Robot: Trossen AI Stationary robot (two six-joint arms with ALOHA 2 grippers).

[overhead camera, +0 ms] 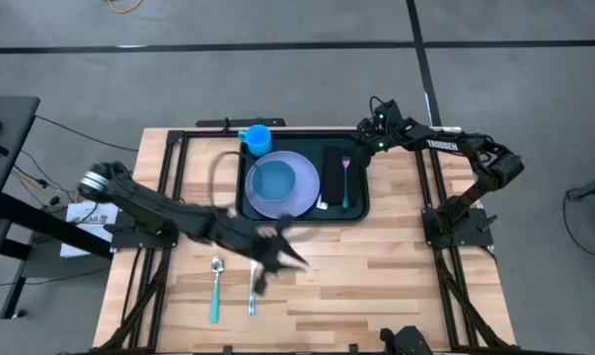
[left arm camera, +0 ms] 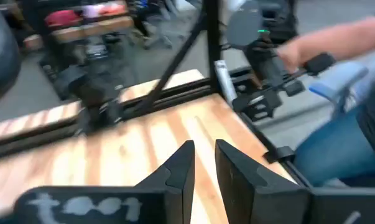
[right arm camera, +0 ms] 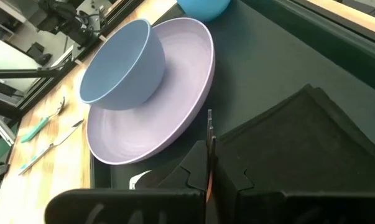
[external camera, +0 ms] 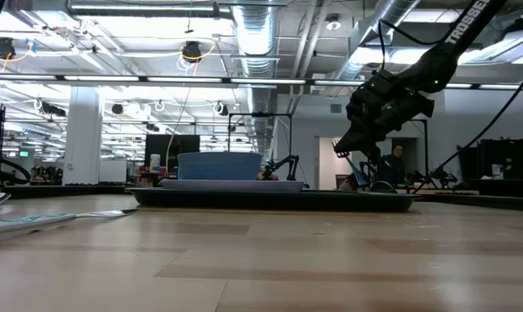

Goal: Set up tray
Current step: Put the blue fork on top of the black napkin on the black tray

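Tray (overhead camera: 354, 211) sits at counter (overhead camera: 376, 276) far edge. My right claw (overhead camera: 361, 138) hovers over its far right corner, pinched shut, empty. Left claw (overhead camera: 295, 258) narrow gap, over bare counter near tray's front rim.

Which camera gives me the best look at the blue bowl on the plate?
The right wrist view: the blue bowl is at its upper left, showing rim, side and its seat on the lavender plate. The high view shows it small from above. The low view gives only its side profile. The left wrist view does not show it.
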